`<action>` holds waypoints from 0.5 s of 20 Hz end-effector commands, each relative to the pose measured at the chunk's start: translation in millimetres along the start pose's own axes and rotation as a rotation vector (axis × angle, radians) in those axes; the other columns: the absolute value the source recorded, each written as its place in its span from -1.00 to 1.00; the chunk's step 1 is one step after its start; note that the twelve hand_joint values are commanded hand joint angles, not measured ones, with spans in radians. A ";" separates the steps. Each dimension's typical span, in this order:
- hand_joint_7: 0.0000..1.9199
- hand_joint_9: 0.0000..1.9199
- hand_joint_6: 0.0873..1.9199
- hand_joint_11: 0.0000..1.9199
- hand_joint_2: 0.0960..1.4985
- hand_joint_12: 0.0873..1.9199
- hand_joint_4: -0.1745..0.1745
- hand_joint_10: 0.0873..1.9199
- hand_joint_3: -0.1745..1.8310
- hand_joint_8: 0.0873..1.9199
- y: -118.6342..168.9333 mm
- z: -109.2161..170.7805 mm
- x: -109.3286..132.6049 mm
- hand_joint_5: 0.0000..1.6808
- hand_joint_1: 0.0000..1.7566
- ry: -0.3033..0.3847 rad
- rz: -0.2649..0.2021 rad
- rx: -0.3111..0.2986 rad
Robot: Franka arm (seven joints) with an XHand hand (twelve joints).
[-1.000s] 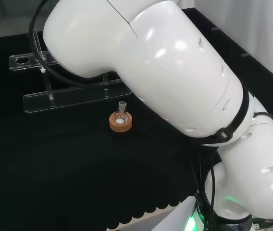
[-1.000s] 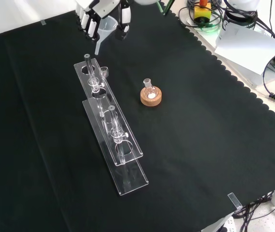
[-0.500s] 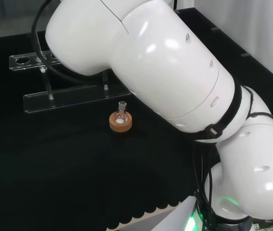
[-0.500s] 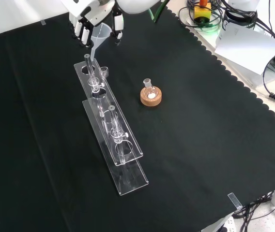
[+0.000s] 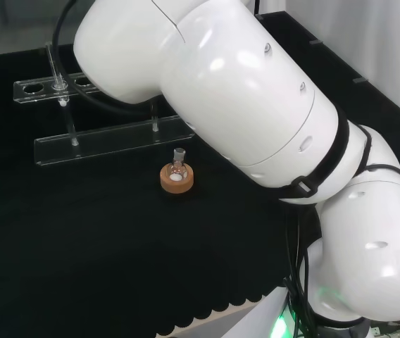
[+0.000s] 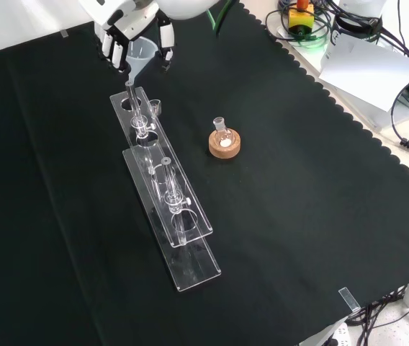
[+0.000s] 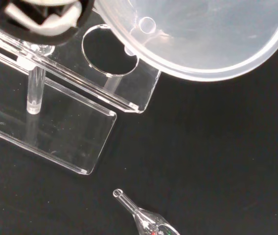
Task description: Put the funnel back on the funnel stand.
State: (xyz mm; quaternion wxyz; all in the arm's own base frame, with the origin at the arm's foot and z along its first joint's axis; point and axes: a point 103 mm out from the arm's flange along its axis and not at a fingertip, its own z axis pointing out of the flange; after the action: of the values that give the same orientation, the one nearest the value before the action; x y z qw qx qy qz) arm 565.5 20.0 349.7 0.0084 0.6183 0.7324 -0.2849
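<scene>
funnel [image 6: 141, 52] clamped in the robot hand [image 6: 129, 32], fingers curled round its cone, at about 11 o'clock of the front view. carried upright, spout down, just over the far end of the clear stand [image 6: 163, 189], near the end hole [image 7: 110, 51]. not yet seated: in the wrist view the cone's rim [image 7: 212, 39] hangs above and partly beside that hole rather than resting in it. cannot tell whether the spout tip has entered the hole. transport looks mostly done; left, by judgement, are the last alignment, the lowering until the cone rests on the stand's top plate, and the release. small flask on a cork ring [image 6: 225, 143] at 3 o'clock of the stand, well apart on the worktop [image 6: 320, 216].
</scene>
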 end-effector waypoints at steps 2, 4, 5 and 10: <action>-0.07 0.39 0.09 0.22 -0.17 -0.15 1.00 -0.95 -0.02 -0.49 8.0 8.7 4.7 0.28 0.21 0.025 0.001 0.011; -0.07 0.39 0.09 0.22 -0.17 -0.15 1.00 -0.95 -0.02 -0.49 10.0 11.6 2.9 0.28 0.21 0.032 -0.014 0.008; -0.07 0.39 0.09 0.22 -0.17 -0.15 1.00 -0.96 -0.02 -0.49 11.4 12.9 2.4 0.28 0.22 0.035 -0.020 0.008; -0.07 0.39 0.09 0.22 -0.17 -0.15 1.00 -0.96 -0.02 -0.50 17.9 17.0 2.1 0.28 0.22 0.037 -0.034 0.010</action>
State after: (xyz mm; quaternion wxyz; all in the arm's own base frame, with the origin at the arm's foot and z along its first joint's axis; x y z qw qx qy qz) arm 571.6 15.9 333.2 -0.0096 0.6167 0.7362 -0.2787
